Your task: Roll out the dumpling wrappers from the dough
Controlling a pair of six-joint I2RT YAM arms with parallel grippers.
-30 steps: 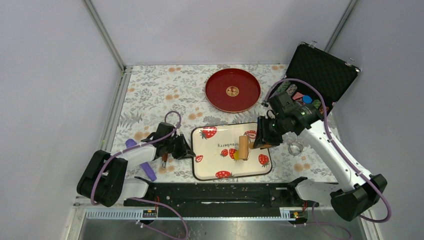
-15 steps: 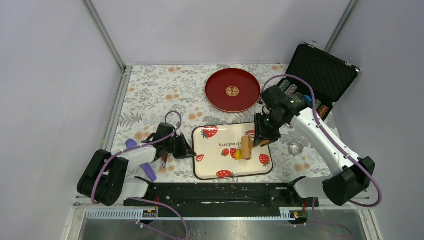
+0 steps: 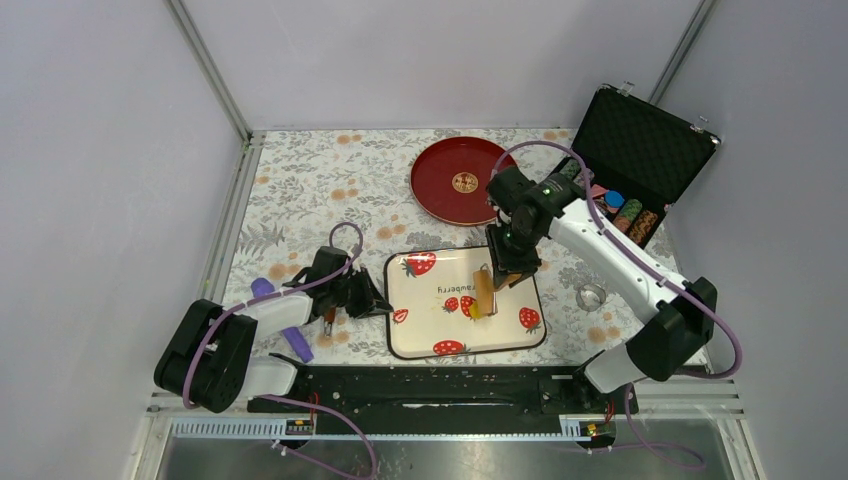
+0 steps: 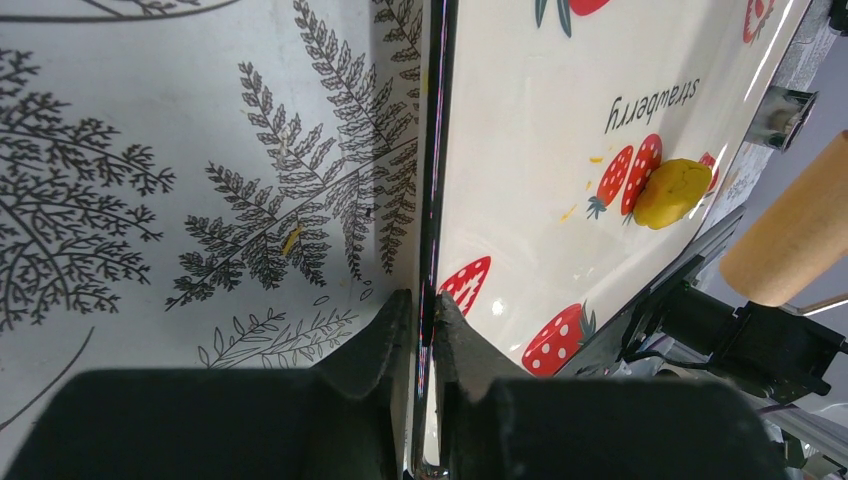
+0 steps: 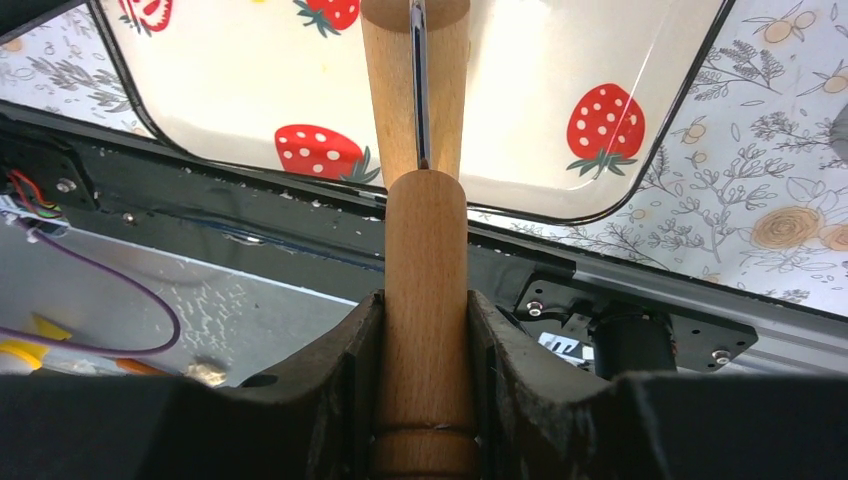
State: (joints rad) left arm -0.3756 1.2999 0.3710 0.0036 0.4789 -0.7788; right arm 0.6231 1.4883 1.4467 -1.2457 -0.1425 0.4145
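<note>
A: Dough first. Where, and what sort of feel?

B: One bright yellow soft dough lump, lying on the cream rectangular strawberry-print tray, near the barrel of the wooden rolling pin; cannot tell whether touching. Looks light, soft and clay-like. Probably squashes under mild pressure, tears thin at the edges and sticks to wood. Not for pinching directly, by this reading; better worked through the pin.

A: Hold on the pin?

B: Right tool clenched on the pin's wooden handle, a finger on either side. Stiff, smooth, round wood; could twist in the grip, so best taken mid-handle, as here.

A: Other side?

B: Left tool pinched onto the tray's dark left rim, one finger inside, one outside. Thin, hard, glossy tray; likely to slide on the floral-clothed bench unless held.

A: Tally?

B: Dough lumps: one. Dumpling wrappers: none seen. Yellow crumbs on the tray: a few. Rolling pins: one. Trays: one. Round red plate: one, with a gold disc at its middle. Metal ring cutter: one, on the bench right of the tray. Open black case, far right: one, with chips inside too small to count.
</note>
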